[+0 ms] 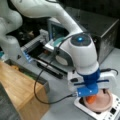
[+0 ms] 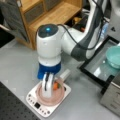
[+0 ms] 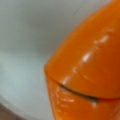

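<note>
While the whole scene sits on a plain grey counter, the room around it is pretty cluttered. One wooden shelf unit stands at a front view's top left, and the same unit shows as a wooden block at a front view's bottom left. There's one dark metal box at a front view's top right. One black-rimmed tray lies at a front view's right with one teal bowl on it.

The one white arm reaches down over the counter, with one black cable looping off it. Under it there's one white scale-like base with buttons, and on that sits one pinkish bowl, also visible in a front view.

The hand is down inside the pink bowl, right by the one orange carrot-looking thing. That orange piece lies in the bowl, just below the blue mount in a front view. In the wrist view it fills most of the frame against the pale bowl wall. The hand is spread, not pinching the orange piece, though the fingers run together in both front views.
</note>
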Controlling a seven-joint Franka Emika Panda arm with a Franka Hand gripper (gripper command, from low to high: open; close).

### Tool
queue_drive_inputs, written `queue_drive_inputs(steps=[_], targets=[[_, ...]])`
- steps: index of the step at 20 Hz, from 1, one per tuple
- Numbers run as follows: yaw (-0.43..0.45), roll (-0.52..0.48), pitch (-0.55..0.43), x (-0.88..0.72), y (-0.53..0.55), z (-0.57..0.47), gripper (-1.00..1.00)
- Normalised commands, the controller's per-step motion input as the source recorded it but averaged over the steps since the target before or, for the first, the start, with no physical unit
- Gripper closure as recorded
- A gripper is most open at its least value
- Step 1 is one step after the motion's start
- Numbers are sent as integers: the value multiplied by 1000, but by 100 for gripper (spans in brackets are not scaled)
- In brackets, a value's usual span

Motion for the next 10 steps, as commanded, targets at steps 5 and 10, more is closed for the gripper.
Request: queue_drive_inputs(steps=[5,10], targets=[[37,-303,239,420,89,175,100],[30,-310,261,436,100,167,100]])
